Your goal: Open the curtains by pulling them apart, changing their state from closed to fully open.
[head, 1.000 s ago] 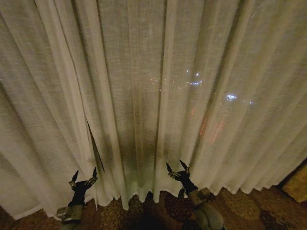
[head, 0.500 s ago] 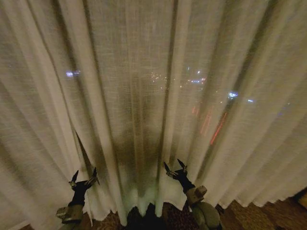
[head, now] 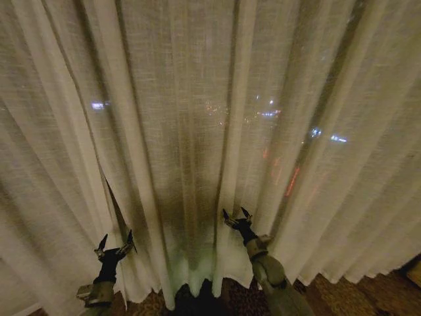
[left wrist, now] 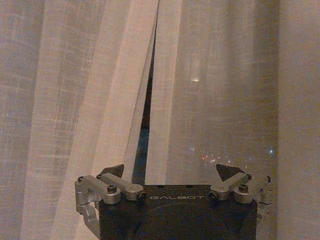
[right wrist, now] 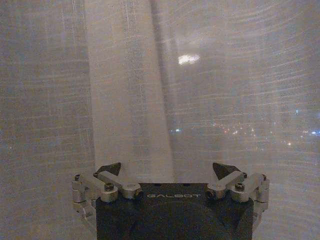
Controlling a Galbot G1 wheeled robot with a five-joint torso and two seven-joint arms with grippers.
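1. Curtains (head: 197, 118): we record sheer cream-white pleated panels hanging closed across the whole head view, hems reaching the patterned carpet (head: 342, 289). City lights glimmer through the weave.
2. Gap: we note a narrow dark slit between two panel edges, low on the left, just above the left gripper.
3. Left gripper (head: 115, 245): we find it low at the left, fingers (left wrist: 112, 171) spread apart, grasping nothing, pointing at the slit.
4. Right gripper (head: 235, 216): we find it near the centre, raised close to the fabric, fingers (right wrist: 223, 170) likewise released and empty.
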